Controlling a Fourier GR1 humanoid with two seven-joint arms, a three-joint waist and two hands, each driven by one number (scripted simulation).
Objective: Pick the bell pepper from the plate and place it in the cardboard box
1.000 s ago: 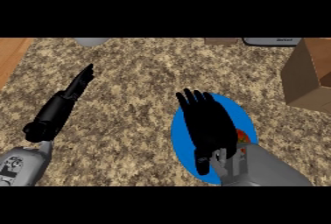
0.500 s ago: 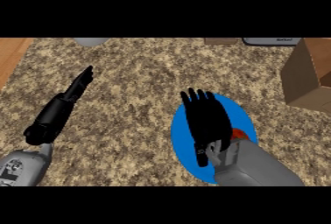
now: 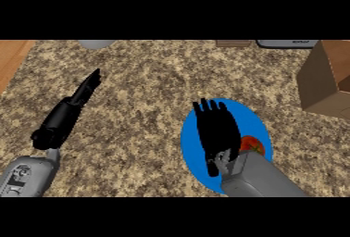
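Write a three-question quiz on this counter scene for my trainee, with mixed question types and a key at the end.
1. True or false: the bell pepper lies inside the cardboard box.
2. The right hand is: A) curled round the pepper, B) open over the blue plate, fingers straight, C) touching the box.
3. Fill in: the left hand shows at the view's ___ side, open.
Key: 1 false, it sits on the plate; 2 B; 3 left.
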